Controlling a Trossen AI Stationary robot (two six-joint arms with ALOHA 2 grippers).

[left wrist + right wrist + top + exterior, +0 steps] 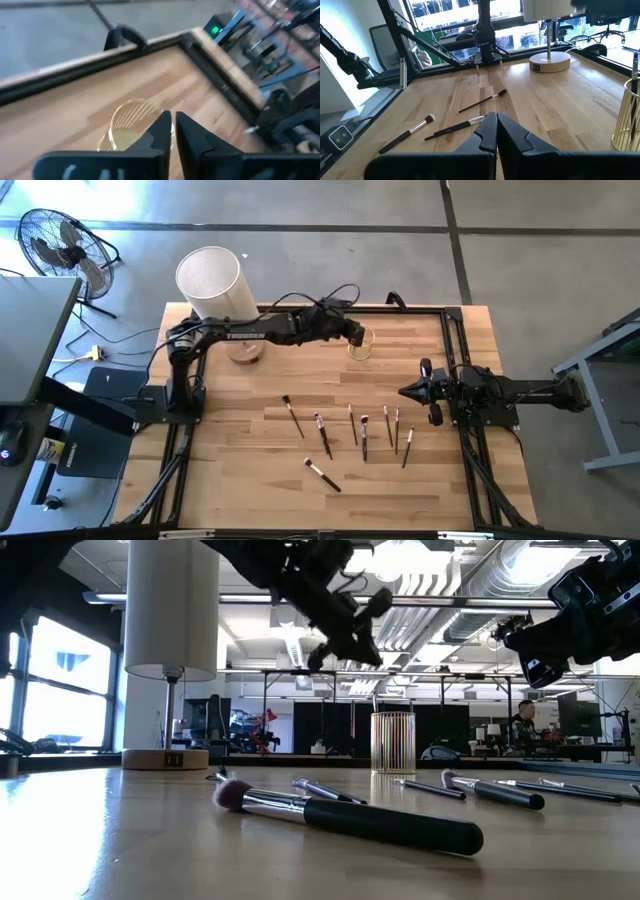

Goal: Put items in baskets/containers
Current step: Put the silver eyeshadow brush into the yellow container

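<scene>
hovering above the gold wire cup (361, 346), left gripper (173, 131) with fingers nearly together and nothing visibly held, right gripper (496, 131) shut near the brushes (364, 435); risk: descending off-centre could topple the light cup.

My high camera looks straight down on the whole tabletop (250, 480), both my arms and some floor around it. My low camera sits at tabletop height, close behind the nearest brush (350, 820), facing level across the wood into the room beyond. Both views share the scattered brushes, the gold wire cup (361, 345) and the tall white cylinder (211, 283). My left wrist camera peers past its own dark fingers, close above the cup (131, 125) near the tabletop's far edge. My right wrist camera looks low across the tabletop over several brushes toward the cylinder's wooden base (549, 61), with the cup at its edge.
</scene>
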